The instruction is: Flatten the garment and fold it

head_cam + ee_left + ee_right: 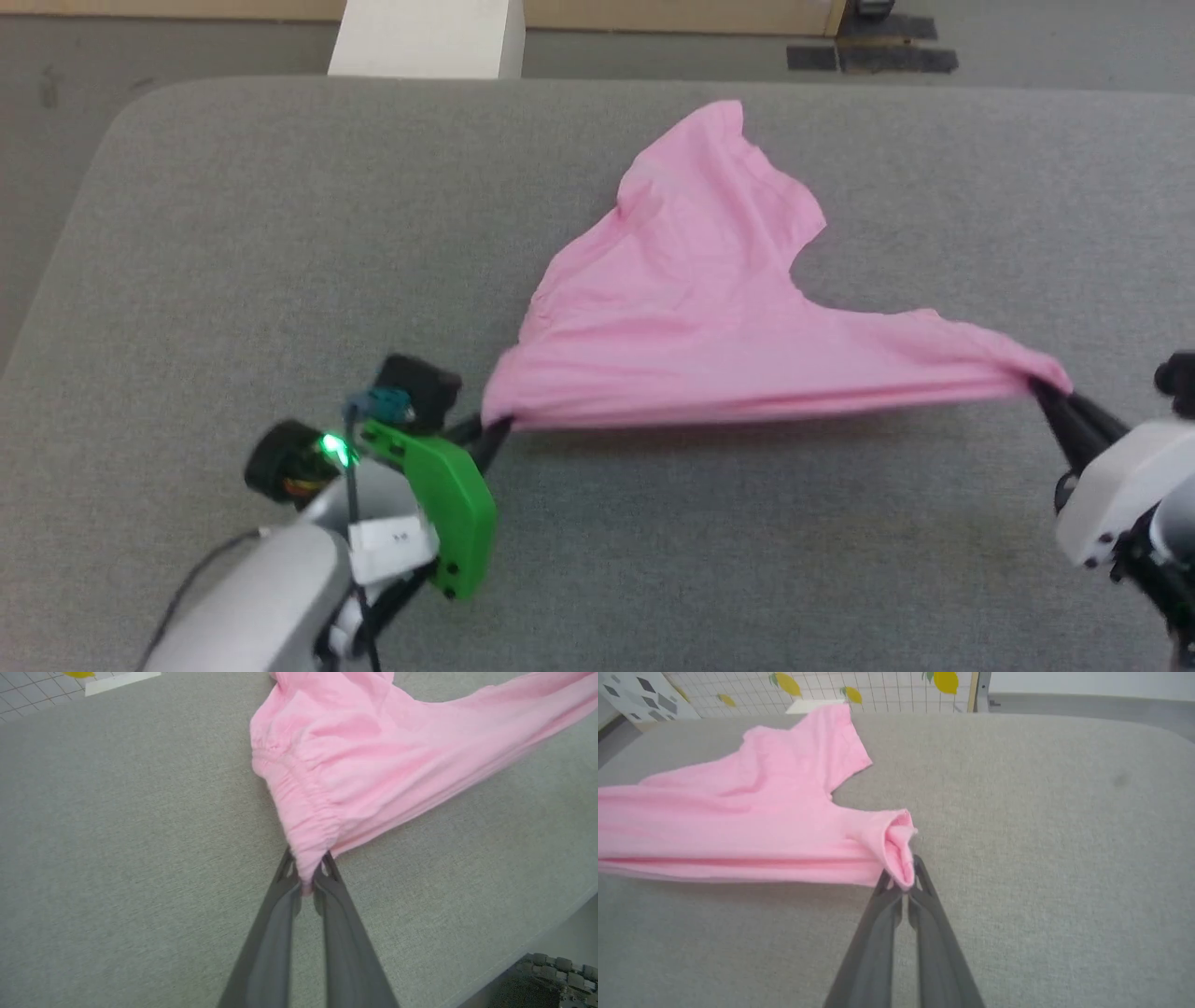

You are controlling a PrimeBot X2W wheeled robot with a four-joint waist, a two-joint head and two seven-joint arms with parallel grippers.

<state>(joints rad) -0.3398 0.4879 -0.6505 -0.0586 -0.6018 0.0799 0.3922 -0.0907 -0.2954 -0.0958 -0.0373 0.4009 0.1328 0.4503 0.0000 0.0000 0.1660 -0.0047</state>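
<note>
Both tools have hold of the pink garment [691, 317], which is spread on the grey counter [280, 233], right of centre. The left tool [495, 431] is pinched tight on the near left corner; its two dark fingers [275, 933] are closed on the gathered elastic waistband [299, 807], with a nub of pink poking out between the tips. The right tool [1047, 387] is clamped just as tight on the right-hand end, where the cloth bunches into a small rolled fold. Between the two grips the near edge runs taut and straight, with a dark shadow on the counter beneath it; the rest fans away from the robot, one leg reaching toward the far edge, wrinkled and lying on the surface.
</note>
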